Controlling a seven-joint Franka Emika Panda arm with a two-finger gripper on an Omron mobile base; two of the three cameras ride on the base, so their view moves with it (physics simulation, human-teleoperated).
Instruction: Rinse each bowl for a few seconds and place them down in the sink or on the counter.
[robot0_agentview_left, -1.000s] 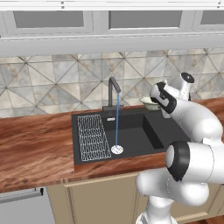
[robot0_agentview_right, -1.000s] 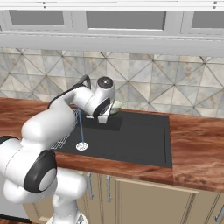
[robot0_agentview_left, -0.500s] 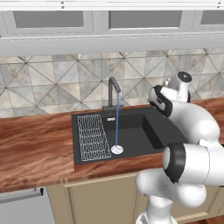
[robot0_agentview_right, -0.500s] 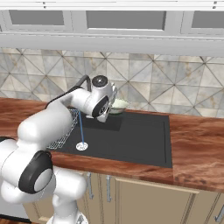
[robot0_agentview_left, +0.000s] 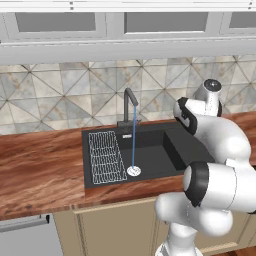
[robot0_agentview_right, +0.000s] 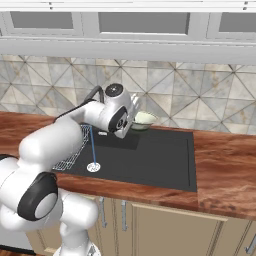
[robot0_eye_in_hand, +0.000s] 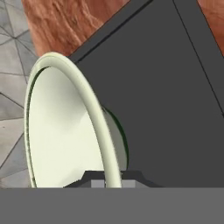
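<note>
Your gripper (robot0_eye_in_hand: 113, 183) is pinched on the rim of the pale cream-green bowl (robot0_eye_in_hand: 65, 127), held above the back edge of the sink (robot0_agentview_right: 150, 160).

In your hand view the rim passes between the two dark fingertips (robot0_eye_in_hand: 94, 181) and the bowl stands on edge, its pale inside on the left and the black basin behind it on the right. From the right base view the bowl (robot0_agentview_right: 143, 119) hangs just beside the wrist, over the sink's back edge where it meets the counter (robot0_agentview_right: 225, 165), well apart from the stream. The faucet (robot0_agentview_left: 129, 107) at the back edge is running, a thin line of water (robot0_agentview_left: 133, 140) falling onto the round drain (robot0_agentview_left: 133, 171). The white wire rack (robot0_agentview_left: 106, 156) lies along the basin's left side.
</note>
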